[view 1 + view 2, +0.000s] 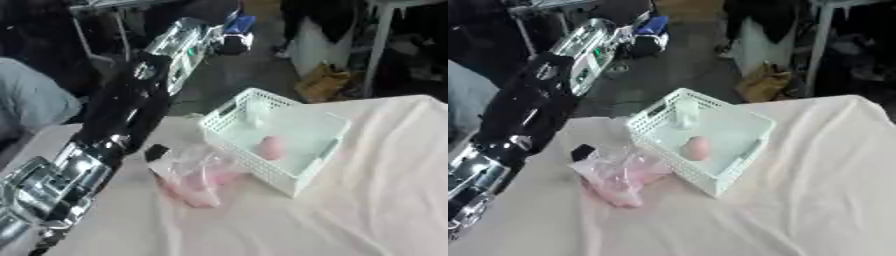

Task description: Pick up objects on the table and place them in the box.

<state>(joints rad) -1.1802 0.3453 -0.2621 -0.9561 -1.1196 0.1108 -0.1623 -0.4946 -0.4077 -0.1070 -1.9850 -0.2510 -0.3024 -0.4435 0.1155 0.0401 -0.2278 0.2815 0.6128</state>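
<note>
Left hand: the left hand (160, 152) is high above the table at the end of the black and silver left arm (114, 125), which runs in from the lower left; whether its fingers are curled or straight cannot be told.
Bag: a clear plastic bag (197, 177) with pink contents lies on the cloth well away from the hand, crumpled and glossy.
Box: a white lattice-walled box (724, 172) stands just beyond the bag, toward the right, its near corner beside the bag.
In the box: a rounded pink object (696, 148) lies on the floor of the box; a pale upright item (684, 114) stands at the far corner, too faint to make out.
Surface: a cream, wrinkled tablecloth (367, 200) covers the table, spreading past the box.
Room: behind the table, a dark floor, a brown paper bag (320, 82), white table legs and silver equipment.
Right hand: not seen.
</note>
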